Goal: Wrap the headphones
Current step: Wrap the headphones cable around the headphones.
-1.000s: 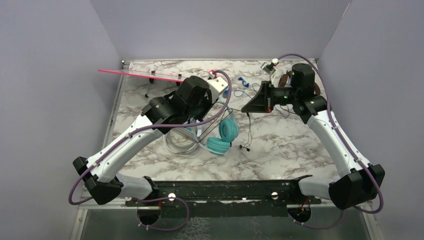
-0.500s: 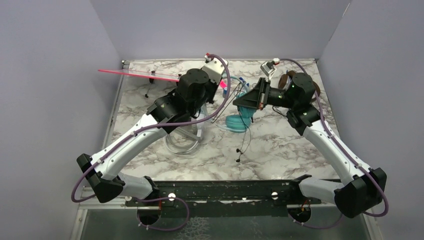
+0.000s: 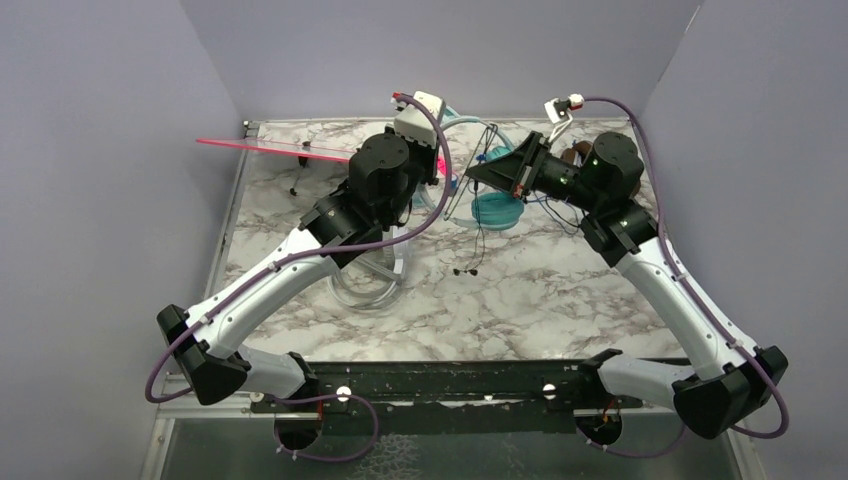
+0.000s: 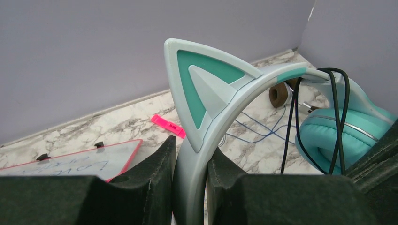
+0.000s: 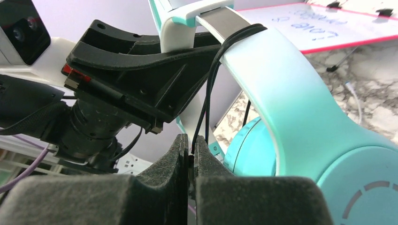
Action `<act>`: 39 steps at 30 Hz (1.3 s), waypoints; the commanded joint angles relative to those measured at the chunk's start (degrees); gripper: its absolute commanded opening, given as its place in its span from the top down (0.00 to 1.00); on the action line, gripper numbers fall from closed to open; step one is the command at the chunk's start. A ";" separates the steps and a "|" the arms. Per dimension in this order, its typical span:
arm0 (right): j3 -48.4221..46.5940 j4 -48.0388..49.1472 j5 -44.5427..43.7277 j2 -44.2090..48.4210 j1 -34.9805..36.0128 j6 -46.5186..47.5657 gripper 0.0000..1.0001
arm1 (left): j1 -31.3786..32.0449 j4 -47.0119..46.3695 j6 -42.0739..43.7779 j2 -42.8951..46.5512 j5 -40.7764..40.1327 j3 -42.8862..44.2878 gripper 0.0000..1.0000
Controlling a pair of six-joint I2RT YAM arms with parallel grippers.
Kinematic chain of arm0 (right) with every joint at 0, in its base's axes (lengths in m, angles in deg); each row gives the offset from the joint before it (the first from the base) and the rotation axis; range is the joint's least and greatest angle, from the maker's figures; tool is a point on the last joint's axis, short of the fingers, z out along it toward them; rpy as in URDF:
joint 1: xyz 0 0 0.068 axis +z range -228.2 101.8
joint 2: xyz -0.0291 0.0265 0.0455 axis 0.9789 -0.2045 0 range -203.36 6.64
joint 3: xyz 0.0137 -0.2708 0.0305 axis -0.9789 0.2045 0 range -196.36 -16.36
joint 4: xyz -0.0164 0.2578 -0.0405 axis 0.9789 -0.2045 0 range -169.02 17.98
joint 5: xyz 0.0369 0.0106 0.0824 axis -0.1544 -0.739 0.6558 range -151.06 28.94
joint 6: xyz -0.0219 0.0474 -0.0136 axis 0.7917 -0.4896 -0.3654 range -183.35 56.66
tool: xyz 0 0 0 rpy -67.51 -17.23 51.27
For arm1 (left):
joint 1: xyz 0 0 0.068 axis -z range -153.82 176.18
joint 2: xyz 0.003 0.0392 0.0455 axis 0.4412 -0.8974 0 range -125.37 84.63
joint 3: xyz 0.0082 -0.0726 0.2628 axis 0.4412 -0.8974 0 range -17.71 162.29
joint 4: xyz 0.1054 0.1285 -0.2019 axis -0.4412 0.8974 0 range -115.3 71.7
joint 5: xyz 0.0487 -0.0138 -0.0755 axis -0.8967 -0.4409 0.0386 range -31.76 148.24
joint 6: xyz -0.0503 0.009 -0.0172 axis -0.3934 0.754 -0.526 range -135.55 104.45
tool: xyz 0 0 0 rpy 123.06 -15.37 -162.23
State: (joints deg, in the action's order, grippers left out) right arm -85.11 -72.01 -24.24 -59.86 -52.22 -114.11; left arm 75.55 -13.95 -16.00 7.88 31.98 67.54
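Note:
The teal cat-ear headphones hang in the air between both grippers near the back of the table. My left gripper is shut on their grey headband, just below a cat ear. It also shows in the top view. My right gripper is shut on the black cord, which loops over the headband. The cord's free end dangles to the table. The white-grey headphones lie partly under my left arm. The brown headphones lie at the back right.
A red-framed whiteboard stands at the back left. A pink marker and a thin blue cord lie on the marble table. Grey walls close the back and both sides.
Both grippers have lifted the teal headphones off the table and carried them toward the back. The black cord now hangs from the raised headband.

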 commanded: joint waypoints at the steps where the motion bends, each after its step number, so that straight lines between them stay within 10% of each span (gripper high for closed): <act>1: -0.96 -5.21 -0.99 1.41 2.80 4.41 0.91 | 0.13 -15.64 -5.31 1.69 -4.76 2.69 1.00; 25: -6.66 -13.04 -5.26 3.08 3.23 10.44 0.70 | 0.14 -26.49 -10.81 -0.49 -13.77 2.56 1.00; 32: -6.46 -19.26 -4.70 6.31 3.20 22.24 0.35 | 0.15 -22.64 -11.40 -2.39 -13.83 7.65 1.00; 39: 6.84 -12.68 -1.80 13.80 1.20 35.72 0.22 | 0.12 -15.08 -15.82 -3.78 -13.26 13.38 1.00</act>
State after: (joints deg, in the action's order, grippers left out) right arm -86.88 -89.26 -29.70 -50.22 -49.64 -88.78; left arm 75.59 -30.10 -26.18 3.81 18.95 75.58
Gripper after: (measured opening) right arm 0.762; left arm 0.242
